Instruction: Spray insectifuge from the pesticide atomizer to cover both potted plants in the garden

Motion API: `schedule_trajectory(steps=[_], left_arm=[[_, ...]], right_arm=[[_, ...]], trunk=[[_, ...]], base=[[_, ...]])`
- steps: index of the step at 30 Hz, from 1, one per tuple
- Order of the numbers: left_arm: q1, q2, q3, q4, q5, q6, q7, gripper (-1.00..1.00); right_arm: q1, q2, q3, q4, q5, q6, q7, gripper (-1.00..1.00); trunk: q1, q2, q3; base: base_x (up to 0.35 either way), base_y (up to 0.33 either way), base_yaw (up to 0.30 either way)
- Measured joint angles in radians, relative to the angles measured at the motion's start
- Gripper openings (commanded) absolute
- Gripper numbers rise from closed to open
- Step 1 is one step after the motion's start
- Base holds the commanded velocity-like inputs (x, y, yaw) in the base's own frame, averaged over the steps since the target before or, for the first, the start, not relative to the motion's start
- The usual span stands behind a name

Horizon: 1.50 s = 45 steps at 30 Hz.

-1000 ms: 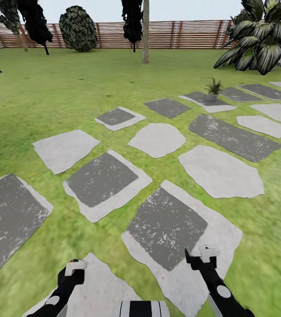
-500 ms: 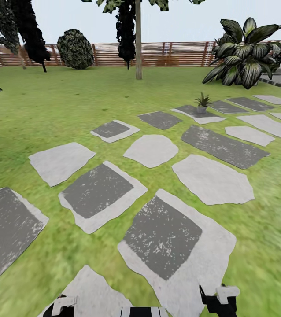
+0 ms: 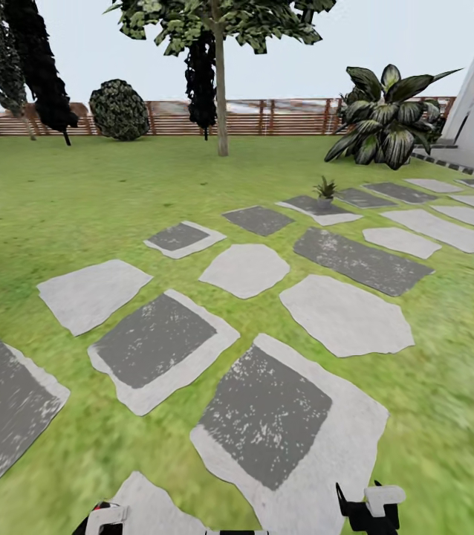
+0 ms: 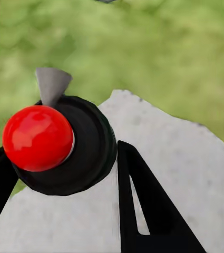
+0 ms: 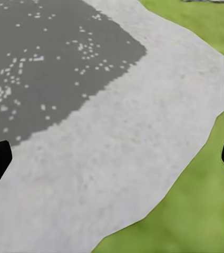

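At the head view's lower left, the left gripper (image 4: 64, 174) is seen closed around the pesticide atomizer (image 4: 64, 150), red dot showing. One potted plant (image 3: 325, 188) is seen upper right of centre on a slab (image 3: 319, 208). At the lower right, the right gripper (image 5: 112, 158) is spread wide, holding nothing.

Green lawn (image 3: 81, 215) carried grey slabs (image 3: 267, 416) running from six toward two o'clock. One potted plant (image 3: 325, 189) stood on a slab at one o'clock.
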Motion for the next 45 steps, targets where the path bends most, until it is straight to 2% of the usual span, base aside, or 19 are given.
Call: schedule_trajectory(steps=[11, 29, 41, 45], left_arm=[[0.0, -0.001, 0.0, 0.0, 0.001, -0.002, 0.0, -1.0], [0.0, 0.0, 0.0, 0.001, 0.002, -0.002, 0.0, -1.0], [0.0, -0.001, 0.001, 0.0, 0.002, -0.002, 0.0, -1.0], [0.0, -0.001, 0.0, 0.0, 0.003, -0.002, 0.0, -1.0]], right_arm=[[0.0, 0.005, 0.001, 0.033, -0.002, 0.001, 0.001, 1.0], [0.0, 0.005, 0.001, 0.034, -0.002, 0.001, 0.001, 1.0], [0.0, 0.005, 0.001, 0.034, -0.002, 0.001, 0.001, 1.0], [0.0, 0.005, 0.001, 0.034, -0.002, 0.001, 0.001, 1.0]], trunk=[[-0.005, 0.003, 0.058], [-0.074, 0.128, 0.135], [-0.12, 0.212, 0.174], [-0.12, 0.213, 0.178]], base=[[0.0, 0.0, -0.161], [0.0, 0.0, -0.172], [0.0, 0.0, -0.041], [0.0, 0.0, -0.191]])
